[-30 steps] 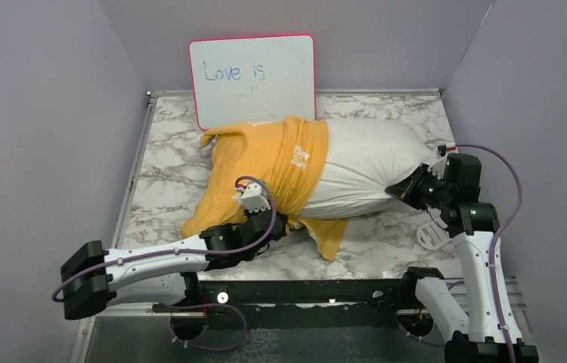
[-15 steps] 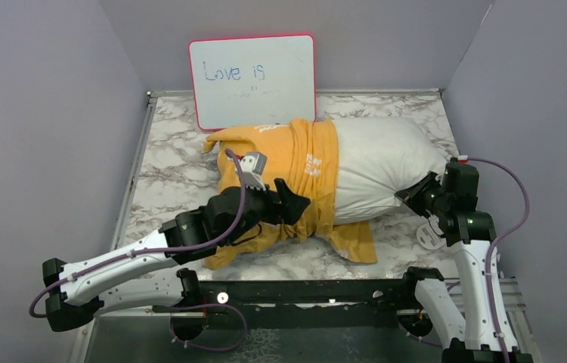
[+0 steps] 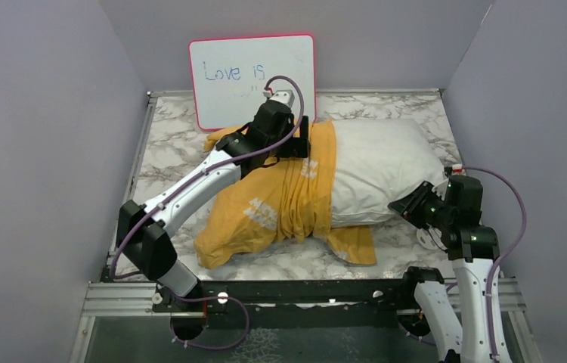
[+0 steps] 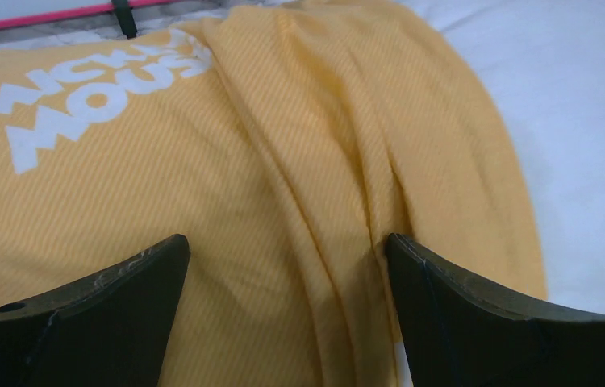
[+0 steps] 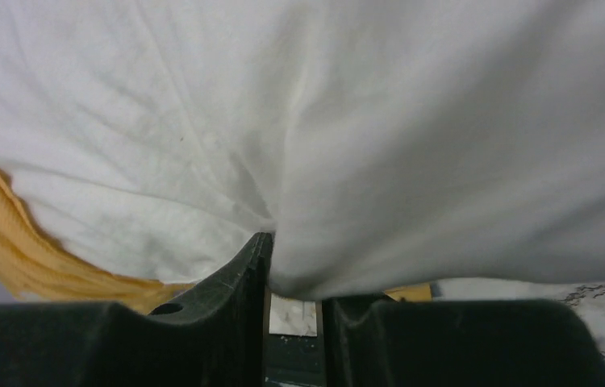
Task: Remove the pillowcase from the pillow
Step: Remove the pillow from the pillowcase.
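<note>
I counted one pillow [image 3: 382,170] and one pillowcase [image 3: 280,200] on the tabletop [image 3: 167,174], lying across the middle of the overhead frame. The case, yellow-orange side up, covered only the pillow's left half and was bunched in folds at its middle; the right half lay bare and white. One whiteboard [image 3: 250,79] stood at upper centre, behind them.

Of the two arms, the left arm [image 3: 190,189] reached to the upper centre, over the case's far edge. Its wrist view showed the left jaws spread wide over the yellow folds of the case [image 4: 267,145], holding nothing, with bare pillow [image 4: 582,121] at the right.

The right arm [image 3: 477,272] met the pillow's lower right corner. The right jaws stood a narrow way apart with white pillow cloth [image 5: 364,121] puckered at their tips; I could not tell whether any was pinched.
</note>
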